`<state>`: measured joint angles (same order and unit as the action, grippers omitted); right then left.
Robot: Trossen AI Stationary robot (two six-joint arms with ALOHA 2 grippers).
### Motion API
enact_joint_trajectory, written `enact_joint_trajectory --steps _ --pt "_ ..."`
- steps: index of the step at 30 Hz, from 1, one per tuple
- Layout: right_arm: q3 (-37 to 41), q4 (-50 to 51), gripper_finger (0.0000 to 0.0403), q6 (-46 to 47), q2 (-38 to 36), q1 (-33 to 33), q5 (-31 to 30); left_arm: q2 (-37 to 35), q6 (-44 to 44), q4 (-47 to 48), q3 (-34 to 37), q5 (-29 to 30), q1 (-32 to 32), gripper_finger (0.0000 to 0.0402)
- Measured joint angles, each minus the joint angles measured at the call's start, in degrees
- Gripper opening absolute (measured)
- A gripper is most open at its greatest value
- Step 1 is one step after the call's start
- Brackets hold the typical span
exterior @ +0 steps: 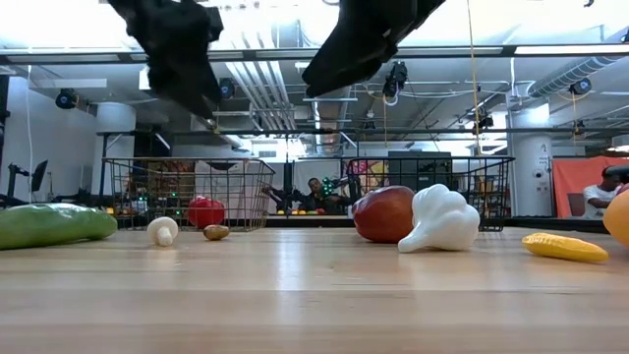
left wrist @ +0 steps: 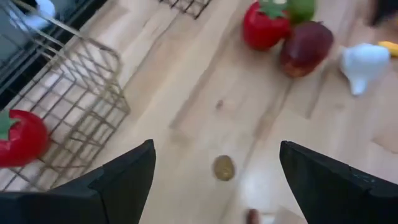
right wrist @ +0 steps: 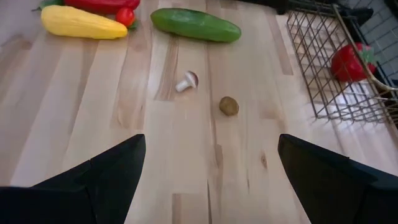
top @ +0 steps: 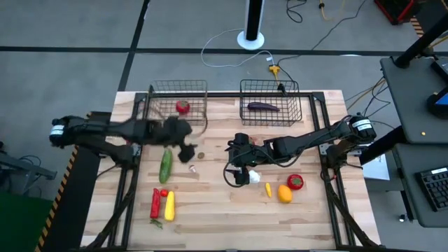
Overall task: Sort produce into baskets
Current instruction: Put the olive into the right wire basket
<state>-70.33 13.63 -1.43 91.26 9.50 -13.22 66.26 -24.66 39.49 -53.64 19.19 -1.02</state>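
My left gripper (top: 186,148) is open and empty above the table, just in front of the left wire basket (top: 159,105), which holds a red round piece (top: 183,107). Ahead of its fingers lie a small brown piece (left wrist: 224,167) and a mushroom (top: 192,168). My right gripper (top: 236,168) is open and empty at mid-table, beside a white piece (top: 254,177) and a dark-red round piece (exterior: 385,214). The right wire basket (top: 292,105) holds a purple long piece (top: 263,106). A green cucumber (top: 166,165) lies left of centre.
A red pepper (top: 155,203) and a yellow squash (top: 169,205) lie near the front left. A small yellow piece (top: 268,189), an orange one (top: 284,193) and a red one (top: 295,182) lie front right. Bare wood shows along the front centre (top: 217,217).
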Motion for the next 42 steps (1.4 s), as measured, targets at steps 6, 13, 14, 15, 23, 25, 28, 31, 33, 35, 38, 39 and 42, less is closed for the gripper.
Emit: enact_joint_trajectory --steps 6,13,14,15,23,25,28,31,33,35,38,39,42 --pt "0.01 -0.19 0.0359 -0.66 0.00 0.00 0.11 3.27 -6.96 -0.42 0.87 10.54 -14.56 0.0323" --pt "0.01 -0.22 0.0359 -0.29 0.00 0.01 0.12 10.96 -6.00 -0.84 2.33 20.47 -22.22 0.0323" --pt "0.01 -0.22 0.0359 0.01 0.00 0.00 0.12 11.90 -6.28 -2.02 2.74 20.48 -22.18 0.0323" --pt "0.03 -0.22 0.0359 0.19 0.00 0.00 0.14 12.71 -6.33 -3.88 3.33 20.51 -22.09 0.0323" --pt "0.62 -0.17 0.0359 0.19 0.00 0.00 0.16 17.34 -4.27 -23.19 12.29 20.95 -20.78 0.0322" --pt "0.85 -0.21 0.0359 0.13 0.00 0.00 0.16 18.28 -3.34 -27.50 15.13 21.76 -20.58 0.0320" --pt "1.30 -0.21 0.0359 0.11 0.00 0.00 0.16 19.37 -3.09 -33.64 19.35 22.03 -20.04 0.0316" --pt "1.98 -0.70 0.0359 0.26 0.00 0.00 0.15 19.52 -2.72 -39.40 22.23 22.33 -18.90 0.0313" --pt "2.49 -0.70 0.0359 0.35 0.00 0.00 0.14 19.54 -1.60 -41.91 23.60 22.69 -17.73 0.0313" --pt "2.99 -1.11 0.0359 0.38 0.00 0.00 0.05 19.58 -0.19 -45.36 24.50 22.81 -16.42 0.0313" --pt "3.91 -2.01 0.0359 0.85 0.00 -0.02 -0.13 20.08 1.10 -49.21 26.11 21.72 -14.69 0.0313" --pt "4.12 -2.08 0.0359 0.88 0.00 -0.02 -0.11 20.55 1.19 -50.20 26.67 21.32 -14.28 0.0313" --pt "4.63 -2.35 0.0359 1.04 0.00 -0.02 -0.18 22.50 1.25 -52.47 27.20 20.09 -13.61 0.0313"
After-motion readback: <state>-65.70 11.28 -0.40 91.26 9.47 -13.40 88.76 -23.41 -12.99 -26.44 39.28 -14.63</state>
